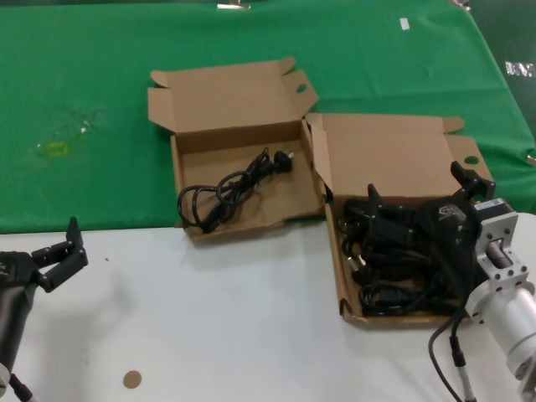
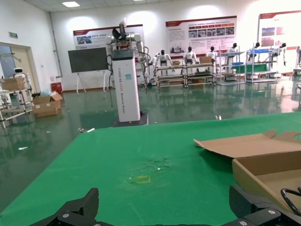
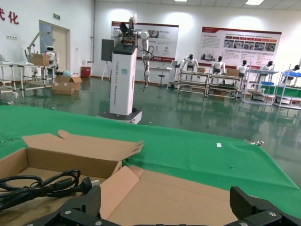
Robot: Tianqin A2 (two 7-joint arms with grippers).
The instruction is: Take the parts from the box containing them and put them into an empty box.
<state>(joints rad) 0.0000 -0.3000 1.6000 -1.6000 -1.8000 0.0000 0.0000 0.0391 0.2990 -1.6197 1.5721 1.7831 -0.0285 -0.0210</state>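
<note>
The box containing the parts [image 1: 345,276], with a straight front wall, stands at the right and holds a pile of black cables [image 1: 394,268]. My right gripper [image 1: 421,191] hovers open over that pile with nothing between its fingers; its wrist view shows the gripper [image 3: 169,205] facing this box's lid [image 3: 188,193]. The other box [image 1: 180,180], with a warped front wall, stands left of it and holds one black cable [image 1: 230,191], also seen in the right wrist view [image 3: 47,183]. My left gripper [image 1: 60,251] is open and empty over the white table at the front left.
Green cloth [image 1: 84,84] covers the far half of the table, with a yellowish mark [image 1: 54,148] on it. The near half is white table [image 1: 234,318] with a small brown disc [image 1: 132,379]. The two boxes touch side by side.
</note>
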